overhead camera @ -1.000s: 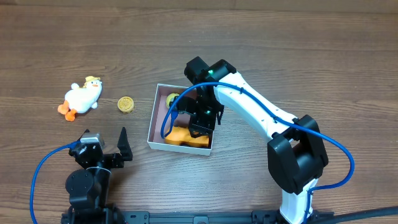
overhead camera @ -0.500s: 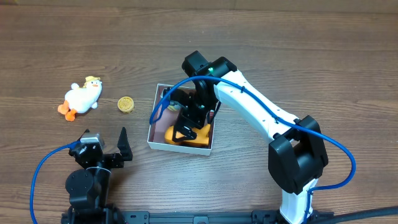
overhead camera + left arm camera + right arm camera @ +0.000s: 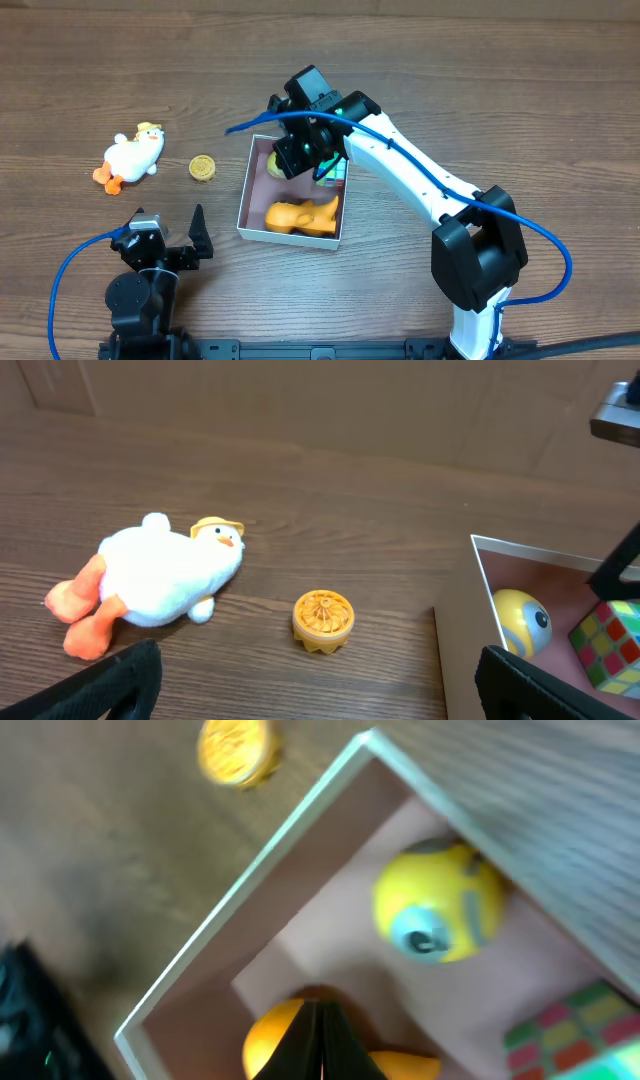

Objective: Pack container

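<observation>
The container, a shallow white-walled box with a pinkish-brown floor, sits mid-table. In it lie an orange toy, a yellow ball and a coloured cube. My right gripper hovers over the box's far half, shut and empty. In the right wrist view its fingertips meet above the orange toy, with the ball and cube beyond. My left gripper stands open near the front left. A white duck plush and a yellow disc lie ahead of it.
The duck plush and the yellow disc lie on the wooden table left of the container. The right arm's white links and blue cable reach over the box from the right. The left wrist view shows the container's near wall.
The right gripper has left the orange toy lying in the container, risen and drawn back toward the far side, and its fingers have shut. The left arm has not moved.
</observation>
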Action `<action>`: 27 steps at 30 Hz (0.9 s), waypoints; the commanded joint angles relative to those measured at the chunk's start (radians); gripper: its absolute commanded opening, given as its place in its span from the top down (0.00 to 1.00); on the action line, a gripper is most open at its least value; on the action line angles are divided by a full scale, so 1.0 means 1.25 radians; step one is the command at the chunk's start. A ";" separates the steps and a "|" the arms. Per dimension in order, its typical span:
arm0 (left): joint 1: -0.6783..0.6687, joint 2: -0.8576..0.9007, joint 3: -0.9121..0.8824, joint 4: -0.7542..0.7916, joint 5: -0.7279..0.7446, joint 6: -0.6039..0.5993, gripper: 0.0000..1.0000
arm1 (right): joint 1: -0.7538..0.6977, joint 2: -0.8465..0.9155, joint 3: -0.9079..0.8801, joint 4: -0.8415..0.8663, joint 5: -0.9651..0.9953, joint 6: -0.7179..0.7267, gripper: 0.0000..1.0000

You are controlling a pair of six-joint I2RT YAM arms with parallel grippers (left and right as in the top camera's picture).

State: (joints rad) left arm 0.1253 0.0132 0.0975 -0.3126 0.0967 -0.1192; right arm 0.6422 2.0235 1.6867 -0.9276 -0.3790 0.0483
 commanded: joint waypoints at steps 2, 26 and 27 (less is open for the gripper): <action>0.005 -0.005 -0.002 0.002 0.000 0.018 0.00 | 0.005 0.000 0.022 0.017 0.078 0.085 0.96; 0.005 -0.005 -0.002 0.002 0.000 0.018 0.00 | 0.037 0.053 0.022 0.030 0.107 0.019 0.96; 0.005 -0.005 -0.002 0.002 0.000 0.018 0.00 | 0.037 0.053 0.022 0.029 0.106 0.005 0.96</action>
State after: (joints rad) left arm 0.1253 0.0128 0.0975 -0.3122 0.0967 -0.1192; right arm 0.6884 2.0937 1.6878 -0.8982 -0.2584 0.1036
